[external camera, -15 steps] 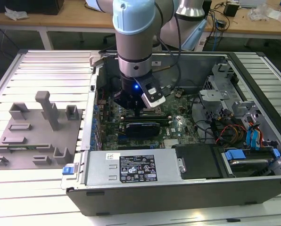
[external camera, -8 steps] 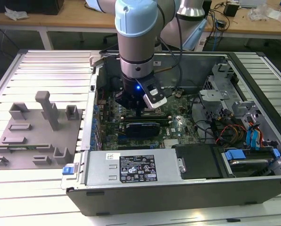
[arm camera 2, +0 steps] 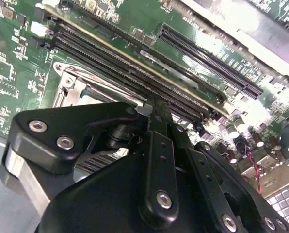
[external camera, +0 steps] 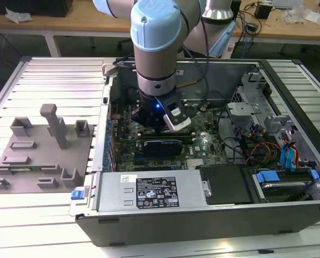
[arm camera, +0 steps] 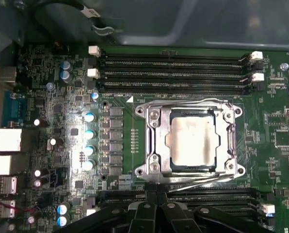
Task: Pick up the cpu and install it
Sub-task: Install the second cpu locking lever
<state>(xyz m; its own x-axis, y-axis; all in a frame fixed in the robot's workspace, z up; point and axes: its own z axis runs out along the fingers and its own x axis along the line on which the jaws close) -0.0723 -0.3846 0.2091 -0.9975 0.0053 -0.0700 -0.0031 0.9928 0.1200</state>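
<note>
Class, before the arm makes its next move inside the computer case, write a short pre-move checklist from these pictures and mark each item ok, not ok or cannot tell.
1. The cpu lies inside the socket frame: ok.
2. The cpu sits level in the frame: cannot tell.
3. The gripper is apart from the cpu: ok in the first wrist view.
4. The gripper carries nothing: cannot tell.
5. The arm stands over the motherboard inside the computer case: ok.
</note>
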